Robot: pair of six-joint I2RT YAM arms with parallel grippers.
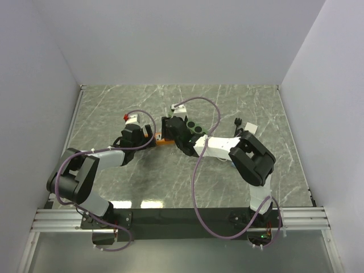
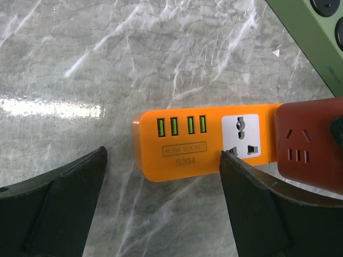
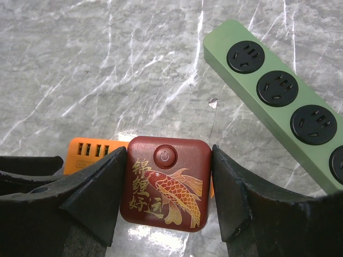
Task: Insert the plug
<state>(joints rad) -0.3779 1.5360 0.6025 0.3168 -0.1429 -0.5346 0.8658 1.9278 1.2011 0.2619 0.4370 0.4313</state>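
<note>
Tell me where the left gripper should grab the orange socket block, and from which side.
Come from above and pinch the two long side walls of the orange socket block at its USB end. It lies flat, face up, and those walls are straight and parallel. That should leave the left gripper clear of the red adapter.

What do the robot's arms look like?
The left arm and right arm are both made of chunky black joints with white links between them. A thin purple cable loops off each one. The fingers are dark, smooth wedges. I can't see any writing on them.
</note>
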